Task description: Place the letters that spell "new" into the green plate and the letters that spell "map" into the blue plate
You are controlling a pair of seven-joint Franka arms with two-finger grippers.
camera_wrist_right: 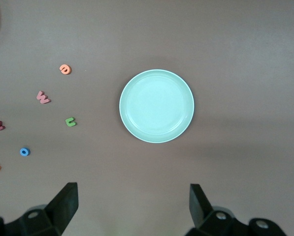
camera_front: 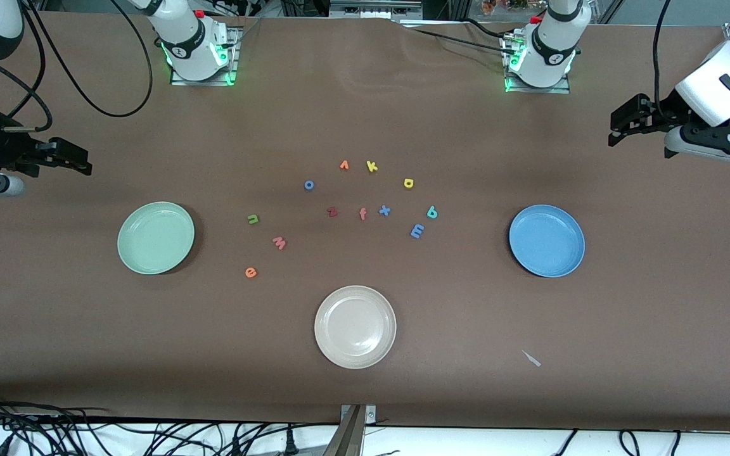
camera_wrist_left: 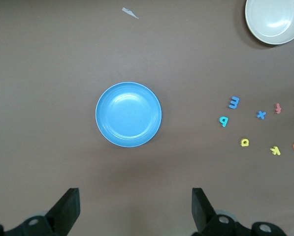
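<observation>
At the left edge of the front view the right hand (camera_front: 76, 159) is held wide open and empty above bare surface (camera_front: 54, 304). The green plate (camera_front: 156, 237) is seen left of centre, with the n (camera_front: 253, 219), w (camera_front: 279, 242) and e (camera_front: 250, 272) beside it. Right of centre lie the a (camera_front: 409, 183), p (camera_front: 432, 212) and m (camera_front: 417, 231), then the blue plate (camera_front: 547, 240). At the upper right edge the left hand (camera_front: 621, 126) is held wide open, empty.
</observation>
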